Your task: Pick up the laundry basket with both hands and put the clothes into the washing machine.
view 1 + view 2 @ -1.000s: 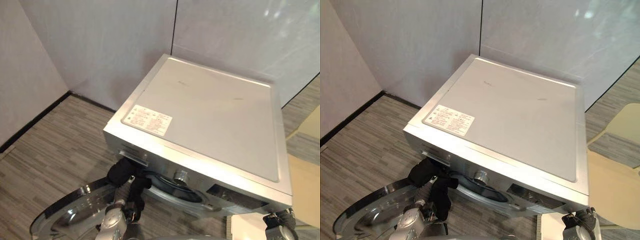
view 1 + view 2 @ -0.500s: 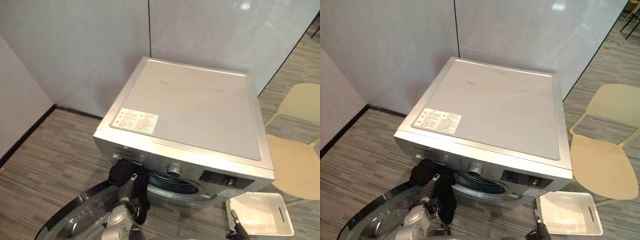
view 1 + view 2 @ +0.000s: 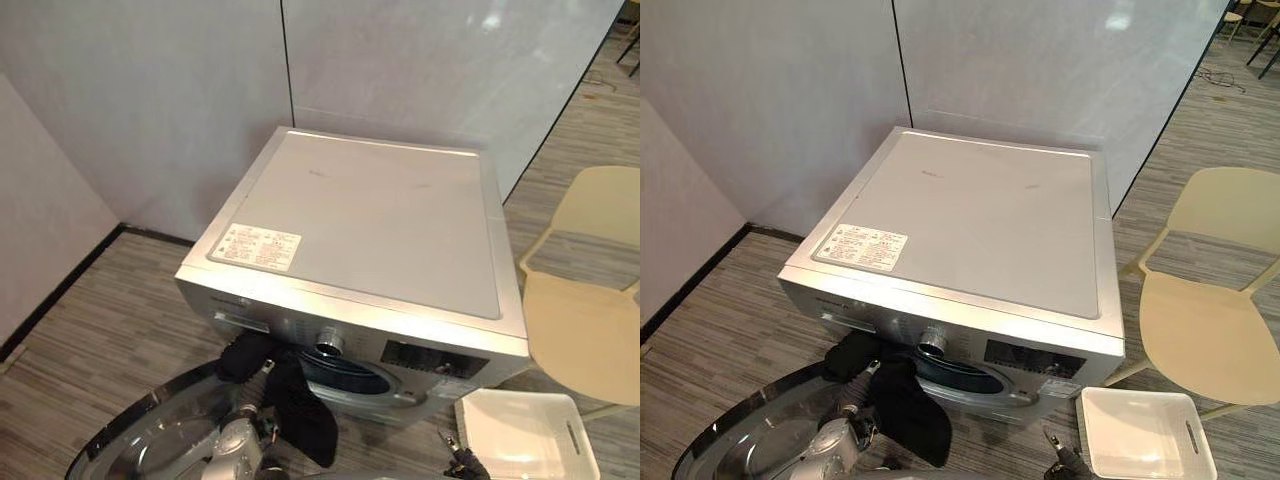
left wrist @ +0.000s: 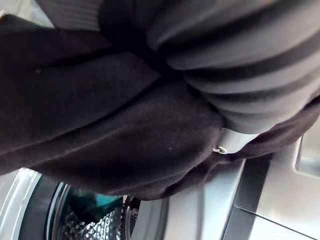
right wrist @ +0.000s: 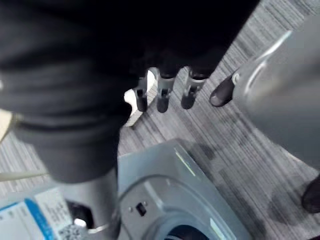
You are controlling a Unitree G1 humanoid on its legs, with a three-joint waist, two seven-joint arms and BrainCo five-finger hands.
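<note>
Black garment (image 3: 300,412) bunched at left hand (image 3: 256,398), right at drum opening (image 3: 350,372) of washing machine (image 3: 380,210). Top of cloth against the opening's left rim, long axis hanging straight down, lower end outside the drum above open door (image 3: 140,445). Left hand's hold buried in cloth, cannot tell. Drum just beyond and slightly right of left hand; that hand far nearer than the other. Right hand (image 5: 162,92) low beside laundry basket (image 3: 520,440), spread loose, holding nothing. Basket on floor right of washer front, nothing visible inside. Likely next: push forward and up, hanging tail over the lip.
</note>
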